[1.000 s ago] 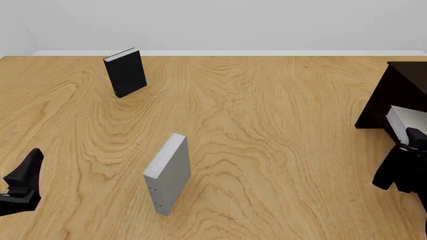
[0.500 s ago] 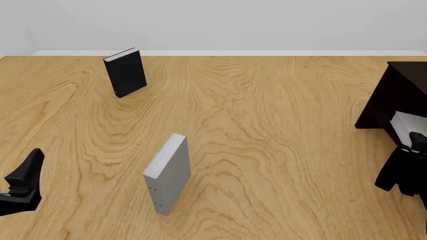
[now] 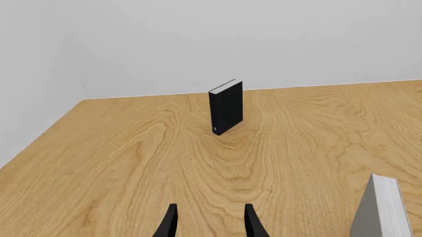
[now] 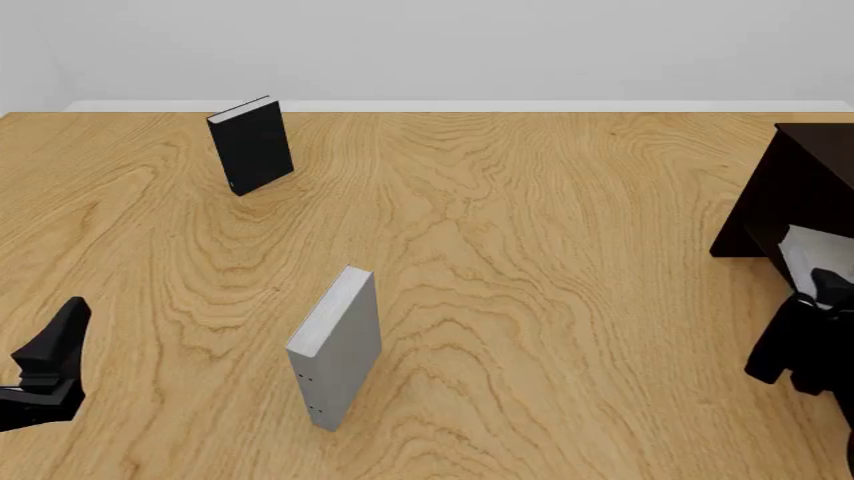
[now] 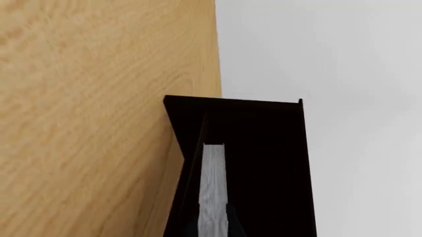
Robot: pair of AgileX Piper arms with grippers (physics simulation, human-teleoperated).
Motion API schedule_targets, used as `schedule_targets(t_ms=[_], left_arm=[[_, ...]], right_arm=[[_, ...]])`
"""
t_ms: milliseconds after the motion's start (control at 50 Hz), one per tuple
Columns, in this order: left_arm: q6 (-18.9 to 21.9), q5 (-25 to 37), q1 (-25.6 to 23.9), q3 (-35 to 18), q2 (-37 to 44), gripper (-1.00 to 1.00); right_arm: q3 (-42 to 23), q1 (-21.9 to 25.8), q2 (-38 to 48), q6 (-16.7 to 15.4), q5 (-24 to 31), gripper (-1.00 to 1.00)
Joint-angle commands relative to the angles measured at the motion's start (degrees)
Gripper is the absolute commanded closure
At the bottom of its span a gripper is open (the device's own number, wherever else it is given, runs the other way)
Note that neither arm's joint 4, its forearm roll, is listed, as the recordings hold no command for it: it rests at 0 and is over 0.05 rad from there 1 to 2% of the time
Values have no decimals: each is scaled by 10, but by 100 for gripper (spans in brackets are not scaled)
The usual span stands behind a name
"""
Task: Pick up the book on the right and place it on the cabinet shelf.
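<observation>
The book (image 4: 810, 249), light grey with pale page edges, stands at the far right, partly inside the dark cabinet shelf (image 4: 798, 180). My right gripper (image 4: 818, 288) is shut on its near end, just in front of the cabinet. The right wrist view shows the book's pale edge (image 5: 212, 187) running into the dark cabinet (image 5: 264, 143); my fingers are hard to make out against the dark wood. Low at the left edge of the table, my left gripper (image 4: 48, 362) is open and holds nothing, with its two fingertips (image 3: 170, 223) apart over bare wood.
A grey book with small dots on its narrow edge (image 4: 336, 347) stands upright at the table's middle front, also seen as a grey book (image 3: 382, 207) in the left wrist view. A black book (image 4: 251, 145) stands at the back left.
My right gripper has carried the book a little further right, deeper into the cabinet, so less of the book shows. The left arm has not moved.
</observation>
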Motion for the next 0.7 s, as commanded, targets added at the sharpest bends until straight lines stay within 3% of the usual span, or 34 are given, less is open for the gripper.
schedule_targets(t_ms=[20,460,480,700], left_arm=[[-1,0,-2,0,2,-100],[0,-1,-2,0,6,-100],[0,-1,-1,0,6,-100],[0,2,-3,0,3,-100]], right_arm=[[-2,5,18,33,0,100],[-3,9,30,47,0,100],[-3,8,30,44,0,-100],[-1,11,28,48,0,-100]])
